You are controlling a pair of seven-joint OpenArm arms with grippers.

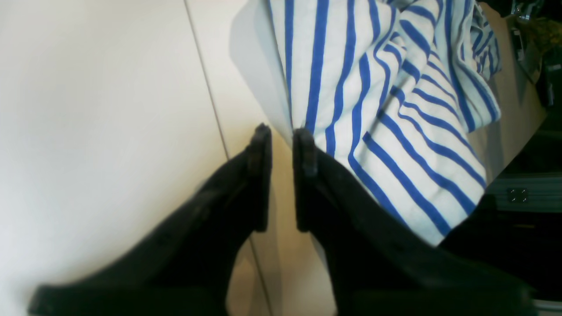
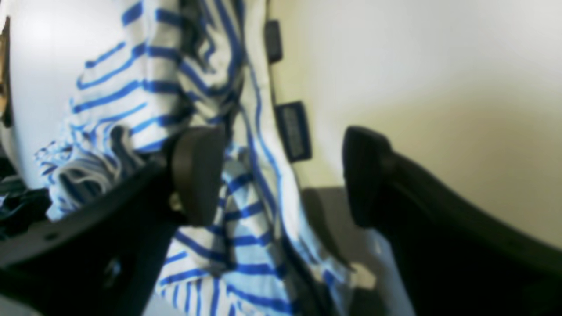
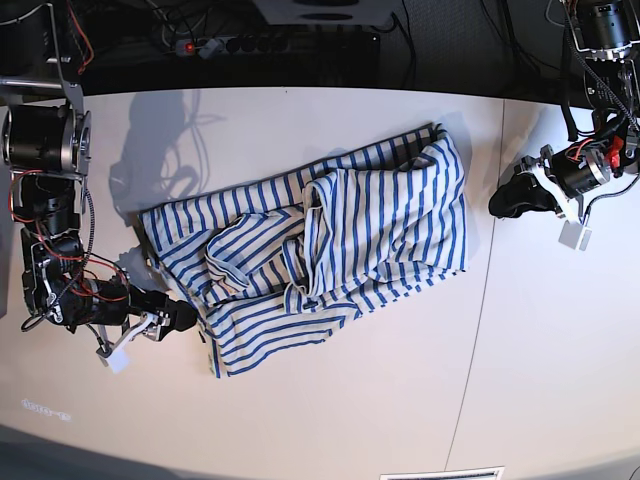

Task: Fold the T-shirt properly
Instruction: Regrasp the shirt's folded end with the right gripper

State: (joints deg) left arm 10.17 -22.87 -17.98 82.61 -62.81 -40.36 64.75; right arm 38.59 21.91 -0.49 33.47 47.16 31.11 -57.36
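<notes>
— where's your t-shirt (image 3: 340,240)?
— rumpled mid-desk (image 3: 330,420). your right end effector (image 2: 281,175) gapes over its edge (grasping nothing); the left end effector (image 1: 281,145), narrowly parted, waits empty alongside.

A robotics lab or workshop, by the look of it — a plain white desk (image 3: 400,400) with two robot arms mounted at its ends, their motors and bundled red and black wiring left bare. Along the dark back edge lie a power strip (image 3: 260,43) and loose cables (image 3: 470,45).
</notes>
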